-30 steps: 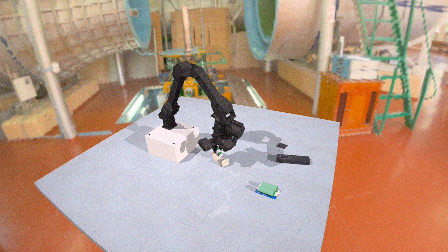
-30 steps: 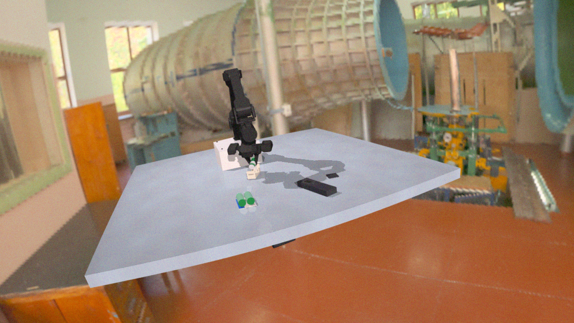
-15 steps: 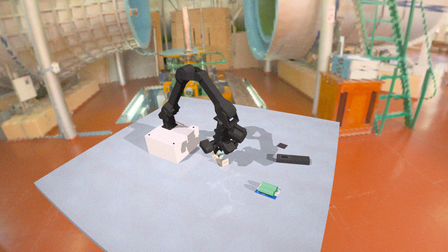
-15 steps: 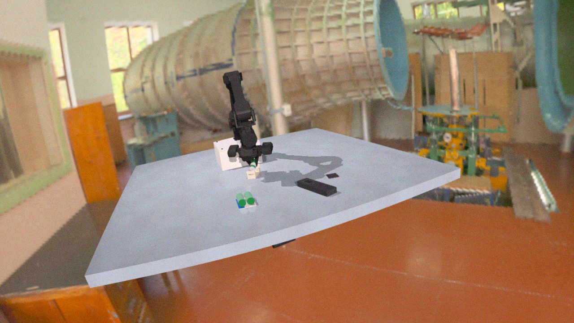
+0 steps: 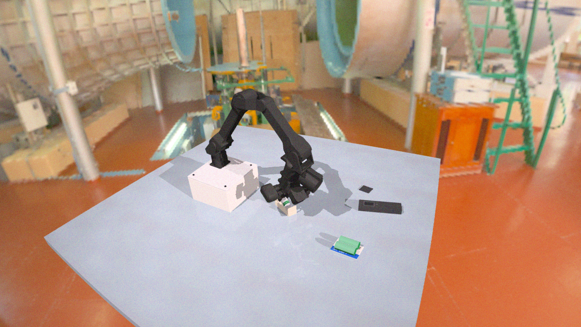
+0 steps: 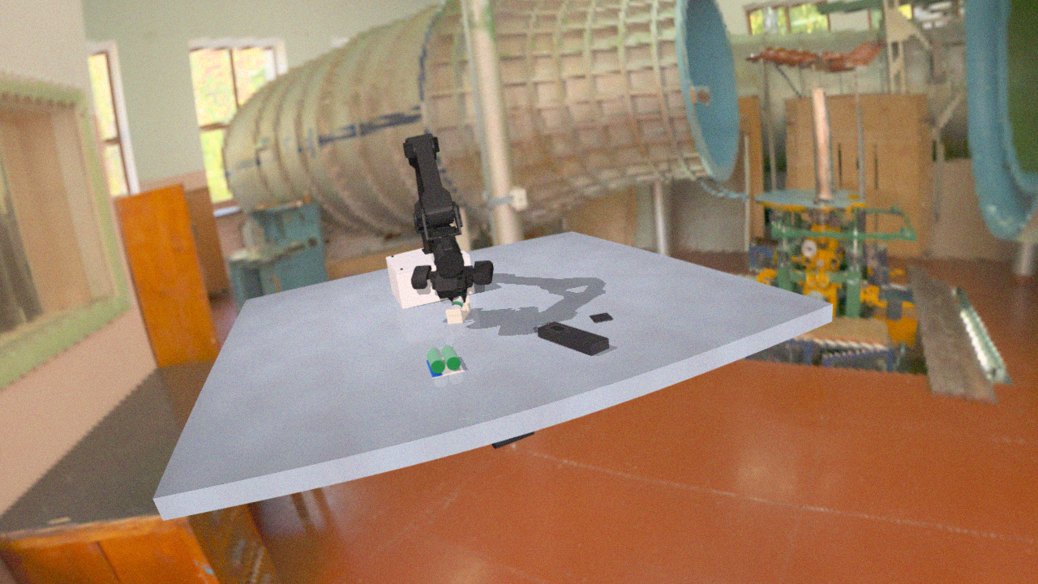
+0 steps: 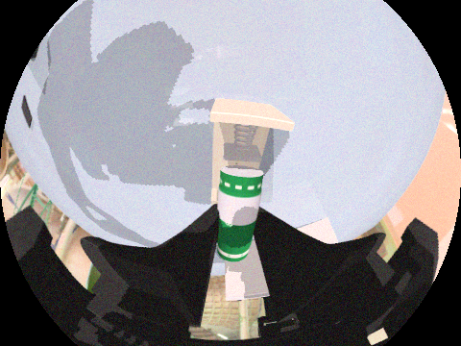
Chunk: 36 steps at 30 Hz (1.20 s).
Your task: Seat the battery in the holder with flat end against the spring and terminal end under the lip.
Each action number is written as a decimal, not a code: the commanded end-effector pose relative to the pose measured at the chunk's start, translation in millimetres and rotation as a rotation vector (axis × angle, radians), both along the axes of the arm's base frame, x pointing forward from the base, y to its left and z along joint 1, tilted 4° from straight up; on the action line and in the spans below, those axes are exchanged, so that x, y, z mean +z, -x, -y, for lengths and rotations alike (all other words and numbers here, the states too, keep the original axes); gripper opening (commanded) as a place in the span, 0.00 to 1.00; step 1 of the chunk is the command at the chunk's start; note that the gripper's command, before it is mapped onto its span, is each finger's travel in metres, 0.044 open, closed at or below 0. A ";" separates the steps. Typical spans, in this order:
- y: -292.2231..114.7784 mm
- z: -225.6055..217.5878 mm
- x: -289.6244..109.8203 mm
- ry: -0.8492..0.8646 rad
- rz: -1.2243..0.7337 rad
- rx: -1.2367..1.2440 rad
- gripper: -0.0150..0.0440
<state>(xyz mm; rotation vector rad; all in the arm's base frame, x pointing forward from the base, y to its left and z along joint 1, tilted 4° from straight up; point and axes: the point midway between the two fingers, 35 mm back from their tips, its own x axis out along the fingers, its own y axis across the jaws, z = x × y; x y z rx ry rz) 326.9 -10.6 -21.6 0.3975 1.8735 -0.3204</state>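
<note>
My gripper (image 5: 287,199) (image 6: 456,298) (image 7: 236,210) is shut on the white and green battery (image 7: 240,206) (image 5: 285,200). It holds the battery low over the cream holder (image 5: 288,210) (image 6: 455,315) (image 7: 252,114), lined up along the holder's channel. In the wrist view the battery's far end points toward the spring (image 7: 242,135) and stops just short of it. The battery's near end is visible between my fingers. I cannot tell whether the battery touches the holder floor.
The arm's white base box (image 5: 223,183) (image 6: 408,279) stands close behind the holder. A black flat bar (image 5: 379,206) (image 6: 572,337) and a small black square (image 5: 365,188) (image 6: 600,317) lie to one side. A green pair of cells on a blue plate (image 5: 347,245) (image 6: 443,360) lies nearer the front.
</note>
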 end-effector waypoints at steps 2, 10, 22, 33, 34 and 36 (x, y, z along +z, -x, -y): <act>-2.4 0.7 -1.5 -0.018 -0.026 0.000 0.40; -3.8 1.4 -4.8 -0.033 -0.072 0.001 0.40; -9.4 4.0 -6.7 -0.029 -0.076 0.003 0.40; -16.8 7.4 -6.3 -0.025 -0.070 0.004 0.40; -17.2 7.6 -6.3 -0.025 -0.070 0.004 0.40; -18.1 7.9 -6.1 -0.025 -0.071 0.004 0.40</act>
